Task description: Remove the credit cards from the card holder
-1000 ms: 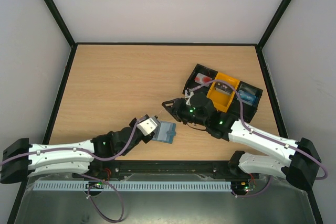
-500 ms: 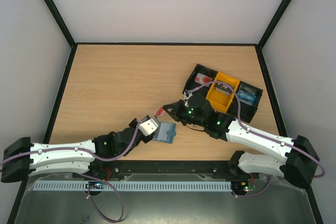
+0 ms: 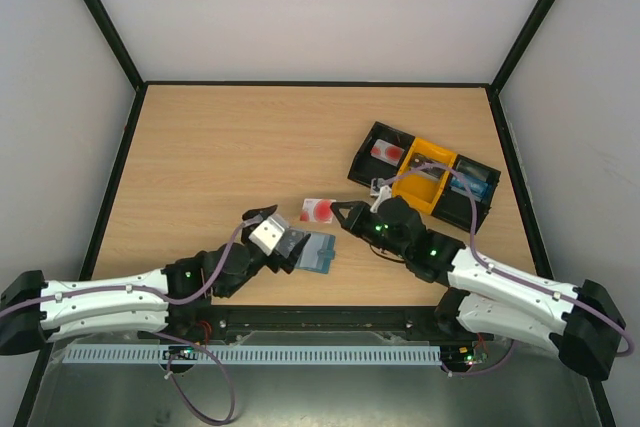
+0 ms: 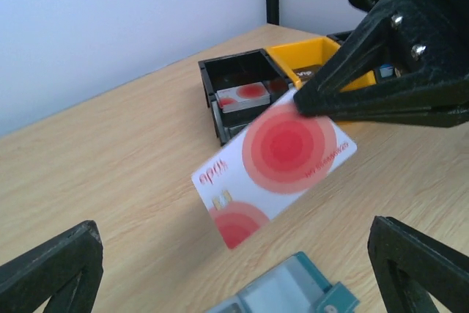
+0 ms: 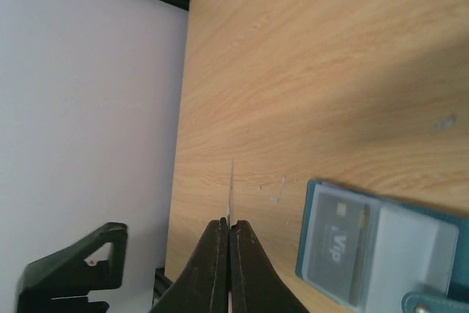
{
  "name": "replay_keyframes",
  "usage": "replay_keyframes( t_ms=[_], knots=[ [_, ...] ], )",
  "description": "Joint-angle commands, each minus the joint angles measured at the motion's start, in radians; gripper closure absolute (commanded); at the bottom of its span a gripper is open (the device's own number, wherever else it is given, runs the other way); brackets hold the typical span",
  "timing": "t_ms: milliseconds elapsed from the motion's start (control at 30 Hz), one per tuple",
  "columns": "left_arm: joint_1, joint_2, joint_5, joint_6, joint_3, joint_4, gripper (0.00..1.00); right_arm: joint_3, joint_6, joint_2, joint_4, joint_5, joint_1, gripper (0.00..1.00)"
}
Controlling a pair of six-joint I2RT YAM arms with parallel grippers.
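Moved: since a second ago my left tool (image 3: 282, 239) has sprung wide off a red-and-white card. My right tool (image 3: 345, 217) has closed up and now carries that card (image 3: 318, 210).
Card holder: grey-blue, lying flat on the table (image 3: 220, 157) near the front edge, between my two tools. Its clear pocket faces up with a VIP card (image 5: 338, 236) inside.
Red-and-white card: lifted off the table just beyond the card holder and apart from it, tilted, with its printed face towards my left wrist camera.
Right tool: tips pressed together on one corner of that card.
Left tool: jaws far apart, gripping nothing, with the card holder's near end low between them. Whether they touch it I cannot tell.
Tray (image 3: 360, 162): black and yellow, three compartments, well beyond my right tool at the far right. Another card (image 3: 385, 150) lies in its left black compartment.
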Motion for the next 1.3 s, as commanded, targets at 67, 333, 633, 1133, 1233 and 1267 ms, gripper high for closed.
replay_keyframes(
  t_ms=[67,333,633,1133,1233,1267],
  knots=[
    [0.042,-0.010,0.077,-0.158,0.048,-0.072,0.00,-0.020,-0.183,-0.093,0.049,0.153,0.005,0.98],
    [0.277,0.038,0.401,-0.350,0.125,-0.154,0.00,0.028,-0.341,-0.077,-0.031,0.324,0.003,0.98],
    [0.571,-0.023,0.790,-0.560,0.086,-0.113,0.00,0.125,-0.485,0.000,-0.082,0.262,-0.181,0.98],
    [0.698,0.003,0.980,-0.516,0.094,-0.262,0.00,0.203,-0.518,0.197,-0.008,0.005,-0.563,0.98],
    [0.698,-0.019,0.914,-0.499,0.121,-0.329,0.00,0.220,-0.520,0.242,0.002,-0.022,-0.605,0.98],
    [0.698,-0.028,0.899,-0.487,0.135,-0.352,0.00,0.228,-0.528,0.254,0.003,-0.015,-0.615,0.98]
  ],
)
